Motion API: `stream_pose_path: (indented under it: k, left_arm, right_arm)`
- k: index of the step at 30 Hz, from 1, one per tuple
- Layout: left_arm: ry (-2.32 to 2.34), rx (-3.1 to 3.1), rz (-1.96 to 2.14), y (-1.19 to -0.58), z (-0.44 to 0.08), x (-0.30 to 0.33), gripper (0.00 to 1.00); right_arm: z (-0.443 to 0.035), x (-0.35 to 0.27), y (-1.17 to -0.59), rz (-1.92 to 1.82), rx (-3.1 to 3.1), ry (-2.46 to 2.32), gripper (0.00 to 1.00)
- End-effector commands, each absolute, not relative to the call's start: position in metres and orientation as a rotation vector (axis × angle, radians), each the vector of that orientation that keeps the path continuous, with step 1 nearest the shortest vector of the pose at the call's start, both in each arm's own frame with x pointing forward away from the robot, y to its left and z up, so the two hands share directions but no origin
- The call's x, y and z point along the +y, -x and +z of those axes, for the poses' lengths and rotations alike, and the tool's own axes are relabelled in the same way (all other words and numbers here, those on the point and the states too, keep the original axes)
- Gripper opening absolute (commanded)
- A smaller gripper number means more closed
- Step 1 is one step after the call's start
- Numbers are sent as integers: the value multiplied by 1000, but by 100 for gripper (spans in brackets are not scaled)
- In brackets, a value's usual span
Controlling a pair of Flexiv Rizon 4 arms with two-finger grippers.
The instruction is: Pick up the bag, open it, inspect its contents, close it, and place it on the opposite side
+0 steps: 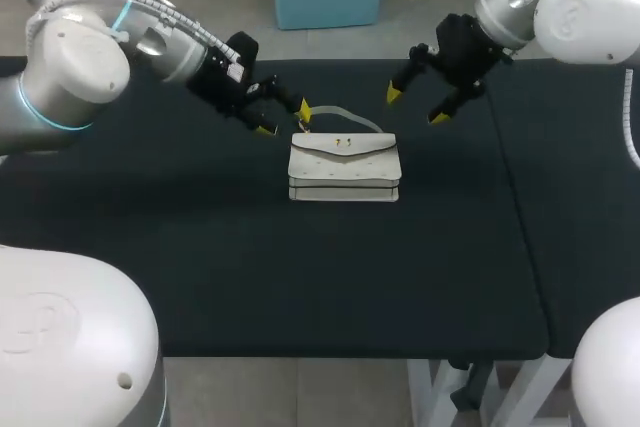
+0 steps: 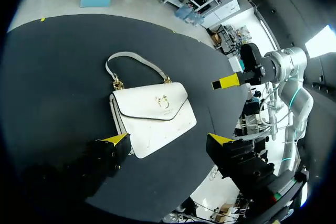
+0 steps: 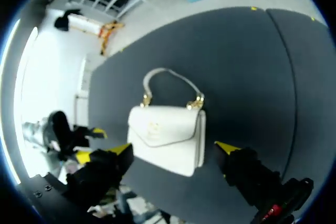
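Note:
A small white handbag (image 1: pixel 344 168) with a closed flap, a gold clasp and a pale handle lies on the black table (image 1: pixel 200 267) near the far middle. My left gripper (image 1: pixel 283 118) hangs open just left of the handle's end, close to it but apart. My right gripper (image 1: pixel 417 105) stands open above and to the right of the bag. From the left wrist the bag (image 2: pixel 152 116) lies ahead of the open gripper (image 2: pixel 168 139), and the other arm's yellow fingertip (image 2: pixel 227 81) shows beyond. From the right wrist the bag (image 3: pixel 168 135) lies ahead of the open gripper (image 3: pixel 173 148).
The table is two black-covered halves with a seam (image 1: pixel 515 207) running front to back at the right. Bare cloth stretches on both sides of the bag and toward the front edge (image 1: pixel 350 355).

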State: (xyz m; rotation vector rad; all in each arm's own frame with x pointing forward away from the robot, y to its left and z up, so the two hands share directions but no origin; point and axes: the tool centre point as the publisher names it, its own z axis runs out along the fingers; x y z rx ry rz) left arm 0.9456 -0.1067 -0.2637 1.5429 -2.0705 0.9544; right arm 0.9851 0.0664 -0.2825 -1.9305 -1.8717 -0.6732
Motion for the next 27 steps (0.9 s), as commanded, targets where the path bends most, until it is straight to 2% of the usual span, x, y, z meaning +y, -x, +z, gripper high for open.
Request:
stream_pose_path:
  k: [1, 14, 27]
  left_arm:
    - [-1723, -1436, 913, -941, -273, -97, 100]
    - [-1771, -1273, 885, -930, -297, -90, 100]
    - [-1726, -1397, 919, -933, -312, -89, 100]
  right_arm:
    - [-293, 65, -981, -781, -1747, 1950, 100]
    - [-320, 78, -981, -818, -1690, 1961, 100]
    - [-344, 87, -979, -768, -1617, 1939, 100]
